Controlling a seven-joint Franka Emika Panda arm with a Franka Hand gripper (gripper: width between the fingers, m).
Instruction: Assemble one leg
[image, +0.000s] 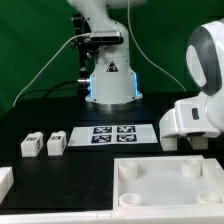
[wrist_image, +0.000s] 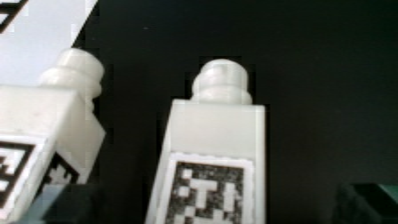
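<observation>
– Right under the wrist camera, what do you see?
– A leg (wrist_image: 219, 150), lying with its rounded peg pointing away and its marker face up. A second leg (wrist_image: 50, 115) lies just beside it, with a dark gap between them.
– And the gripper (wrist_image: 217, 206)?
– Two dark fingers (wrist_image: 59, 205) show at either side of the nearer leg, so I read the hand as spread wide and holding nothing. It looks lined up so the fingers can close on the flat sides.
– Where is that from the marker board (image: 110, 133)?
– Close by, since the wrist view shows part of the board at its top left.
– What does the exterior view show?
– In front of the board lies a wide tray (image: 165, 182), flat on the black table (image: 60, 200). Its round corner sockets face up, probably so a peg can go in from above.
– Any legs there?
– Two small blocks (image: 42, 144) stand side by side off the board's end, toward the exterior view's left. Whether they are the pair under the wrist, I cannot say.
– And behind the board?
– The robot's base (image: 108, 85). Its arm (image: 205, 70) curves round at the exterior view's right, and the fingers show below the hand.
</observation>
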